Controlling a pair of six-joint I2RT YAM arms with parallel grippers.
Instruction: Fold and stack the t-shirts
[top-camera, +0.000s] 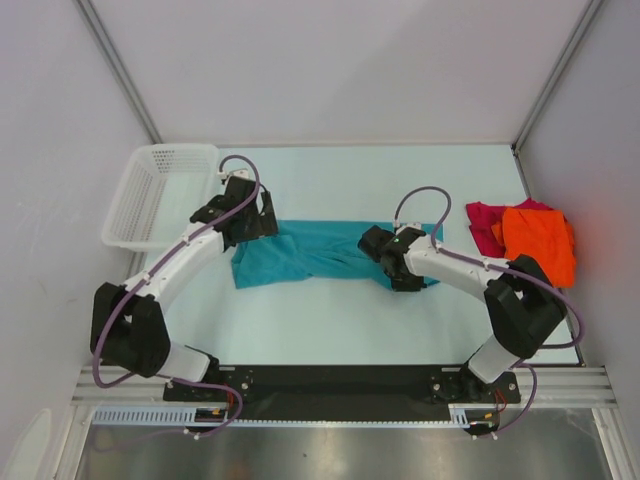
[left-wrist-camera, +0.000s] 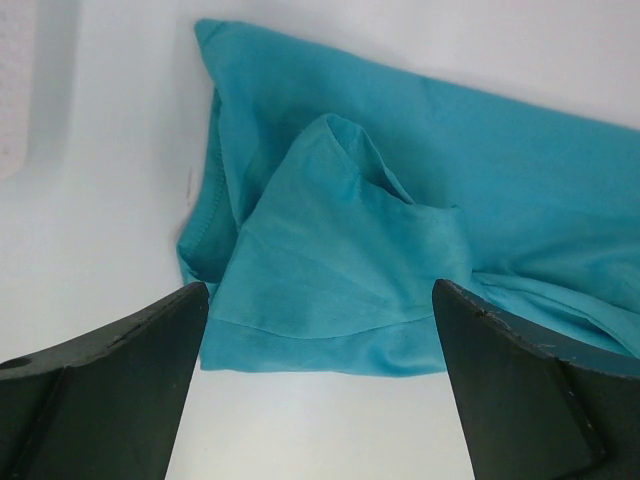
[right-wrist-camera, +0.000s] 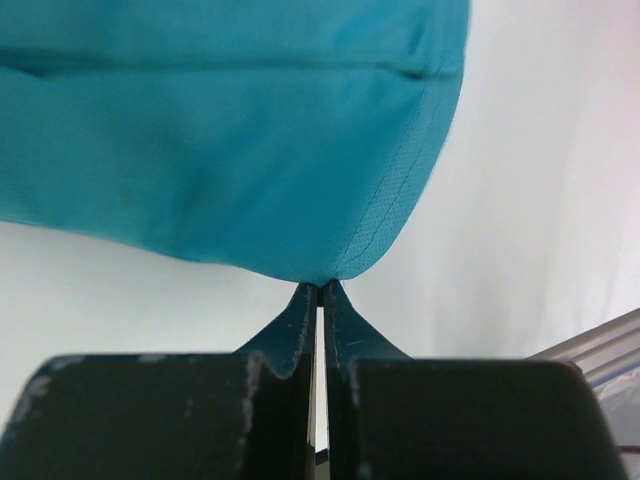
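Note:
The teal-blue t-shirt (top-camera: 300, 255) lies stretched across the middle of the table, bunched at its left end. My left gripper (top-camera: 262, 222) hovers open just off that left end. In the left wrist view the shirt's sleeve and hem (left-wrist-camera: 330, 300) lie just beyond my spread fingers (left-wrist-camera: 120, 390), which hold nothing. My right gripper (top-camera: 398, 272) is shut on the shirt's right edge. In the right wrist view the cloth (right-wrist-camera: 230, 150) is pinched at the fingertips (right-wrist-camera: 303, 305). The orange t-shirt (top-camera: 540, 240) lies on the magenta-red t-shirt (top-camera: 482, 222) at the far right.
A white mesh basket (top-camera: 160, 195) stands at the table's back left corner, close to my left arm. The black rail (top-camera: 340, 385) runs along the near edge. Grey walls enclose the table on three sides.

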